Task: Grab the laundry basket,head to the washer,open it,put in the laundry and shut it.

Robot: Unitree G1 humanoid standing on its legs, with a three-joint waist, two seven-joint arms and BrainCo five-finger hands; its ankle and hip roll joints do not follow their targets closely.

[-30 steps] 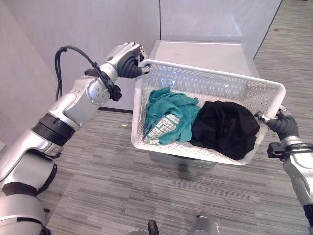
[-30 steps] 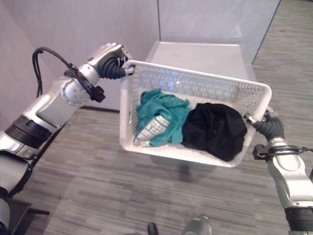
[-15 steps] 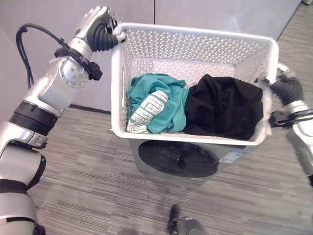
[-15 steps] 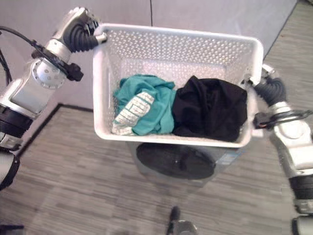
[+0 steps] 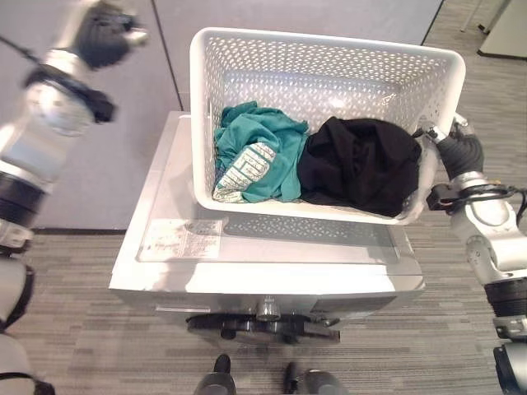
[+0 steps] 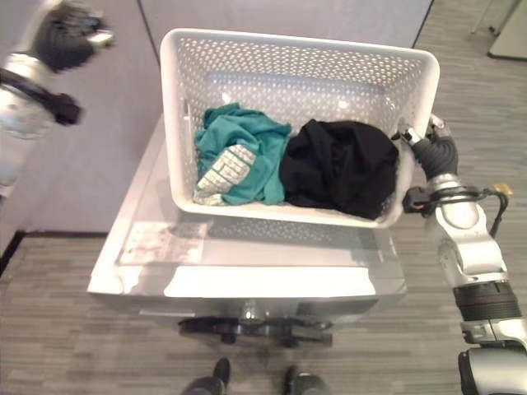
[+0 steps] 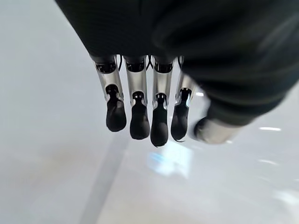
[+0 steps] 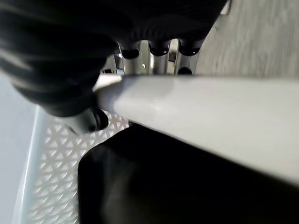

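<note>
While my left hand hangs up by the grey wall, well apart from the basket, I read its fingers in the wrist view as straight and side by side, holding nothing. Next over is the white laundry basket, upright with its open side up and its base resting on the top of the washer. Inside it, a teal garment with a pale patterned patch lies bunched on the left half, touching a black garment heaped on the right half. Below the basket, the washer top carries a label sheet near its left front corner, and the dark round door shows at the front edge, shut. At the far right, my right hand is at the basket's right rim; in its wrist view the fingers pass behind the white rim with the thumb on the inside, clamped on the basket.
</note>
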